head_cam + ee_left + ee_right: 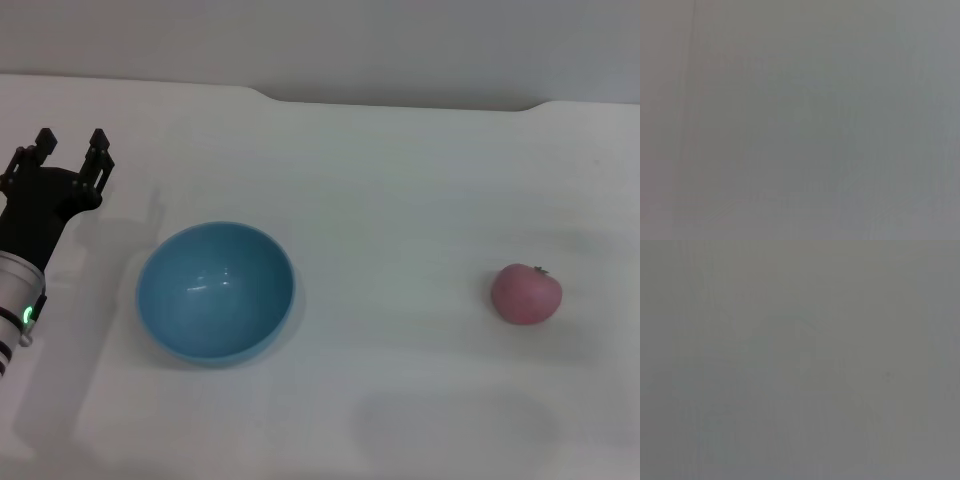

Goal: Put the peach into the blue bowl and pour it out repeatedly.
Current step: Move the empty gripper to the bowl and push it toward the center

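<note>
Only the head view shows the left gripper spread wide, far left of the bowl, and the peach well right; both wrist views are plain grey.

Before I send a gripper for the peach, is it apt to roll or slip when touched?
Probably yes. The peach is round and rests loose on the flat white table, well apart from the blue bowl, so a sideways nudge would likely roll it. Its matte skin suggests fair grip. It looks small, so likely light.

Peach — outside upright blue bowl
</note>
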You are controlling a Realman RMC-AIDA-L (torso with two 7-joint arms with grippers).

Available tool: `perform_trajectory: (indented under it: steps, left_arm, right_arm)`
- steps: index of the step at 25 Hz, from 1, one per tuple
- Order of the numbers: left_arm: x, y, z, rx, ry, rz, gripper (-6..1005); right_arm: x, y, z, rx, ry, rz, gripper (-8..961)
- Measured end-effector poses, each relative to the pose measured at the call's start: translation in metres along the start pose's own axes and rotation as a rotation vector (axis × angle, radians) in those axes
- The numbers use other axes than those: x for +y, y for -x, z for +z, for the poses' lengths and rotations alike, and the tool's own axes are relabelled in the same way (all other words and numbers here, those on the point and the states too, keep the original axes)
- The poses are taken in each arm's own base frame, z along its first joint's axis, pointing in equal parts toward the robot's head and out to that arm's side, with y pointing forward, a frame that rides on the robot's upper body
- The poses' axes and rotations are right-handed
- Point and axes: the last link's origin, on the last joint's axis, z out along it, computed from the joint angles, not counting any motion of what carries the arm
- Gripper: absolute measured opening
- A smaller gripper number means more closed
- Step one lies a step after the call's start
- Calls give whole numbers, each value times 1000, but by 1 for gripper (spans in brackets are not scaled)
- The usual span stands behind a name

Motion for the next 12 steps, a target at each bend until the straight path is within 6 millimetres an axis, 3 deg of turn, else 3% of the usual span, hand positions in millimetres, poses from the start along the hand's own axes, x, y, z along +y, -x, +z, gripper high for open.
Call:
perform_trajectory:
  steps: [10,12]
  left_arm:
    - [7,-2,4,11,13,21,583]
    - [8,-3,6,16,16,-16,631]
  right_arm:
    - [-5,0,-2,-2,-11,-11,502]
    - [-6,0,-2,-3,-14,-11,502]
